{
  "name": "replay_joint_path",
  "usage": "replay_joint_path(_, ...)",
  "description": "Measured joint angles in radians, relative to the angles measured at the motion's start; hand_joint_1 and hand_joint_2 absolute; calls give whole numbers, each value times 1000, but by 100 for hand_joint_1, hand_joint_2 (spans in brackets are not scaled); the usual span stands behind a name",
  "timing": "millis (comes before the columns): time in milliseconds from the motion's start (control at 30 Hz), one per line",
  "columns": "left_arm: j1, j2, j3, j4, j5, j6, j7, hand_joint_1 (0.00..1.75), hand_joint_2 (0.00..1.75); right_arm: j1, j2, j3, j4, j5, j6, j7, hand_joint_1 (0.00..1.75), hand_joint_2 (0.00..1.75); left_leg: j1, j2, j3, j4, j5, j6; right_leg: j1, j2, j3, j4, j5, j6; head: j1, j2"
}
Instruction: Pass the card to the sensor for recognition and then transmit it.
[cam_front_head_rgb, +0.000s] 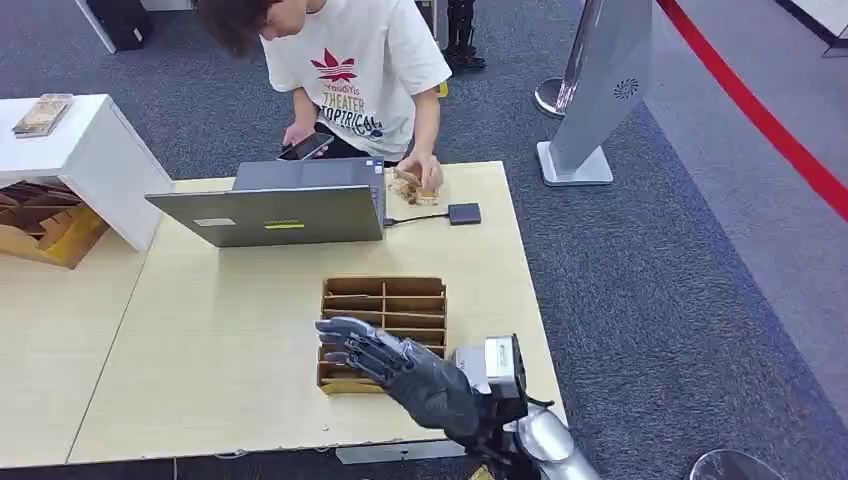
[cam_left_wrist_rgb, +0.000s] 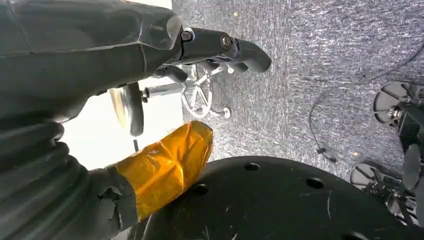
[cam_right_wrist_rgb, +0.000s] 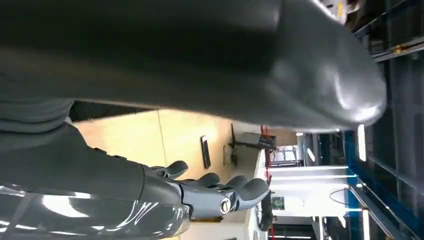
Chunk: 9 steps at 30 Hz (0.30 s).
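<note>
My right hand (cam_front_head_rgb: 395, 362) hovers over the near edge of a wooden slotted card box (cam_front_head_rgb: 384, 303) on the table, fingers spread and holding nothing. In the right wrist view its dark fingers (cam_right_wrist_rgb: 220, 192) stretch out above the pale tabletop. A small black sensor (cam_front_head_rgb: 464, 213) lies at the far right of the table, cabled to a grey laptop (cam_front_head_rgb: 275, 205). I cannot make out a card in the box. My left hand (cam_left_wrist_rgb: 100, 60) hangs over the floor, its fingers straight, its thumb wrapped in orange tape (cam_left_wrist_rgb: 165, 165), nothing in it.
A person in a white T-shirt (cam_front_head_rgb: 355, 60) leans over the table's far edge, one hand on a small wooden piece (cam_front_head_rgb: 415, 187), the other holding a phone (cam_front_head_rgb: 305, 147). A white stand (cam_front_head_rgb: 75, 150) and cardboard are at far left. A grey post (cam_front_head_rgb: 590, 90) stands at far right.
</note>
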Motion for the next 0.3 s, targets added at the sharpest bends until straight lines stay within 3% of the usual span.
replay_joint_path(300,0,-8,0,0,0,20,-8,0,175,61,-30,-25,-74,0,29,-37,0,0,0,0,0,0,1,0,0,0,0,0,0,0,0,0)
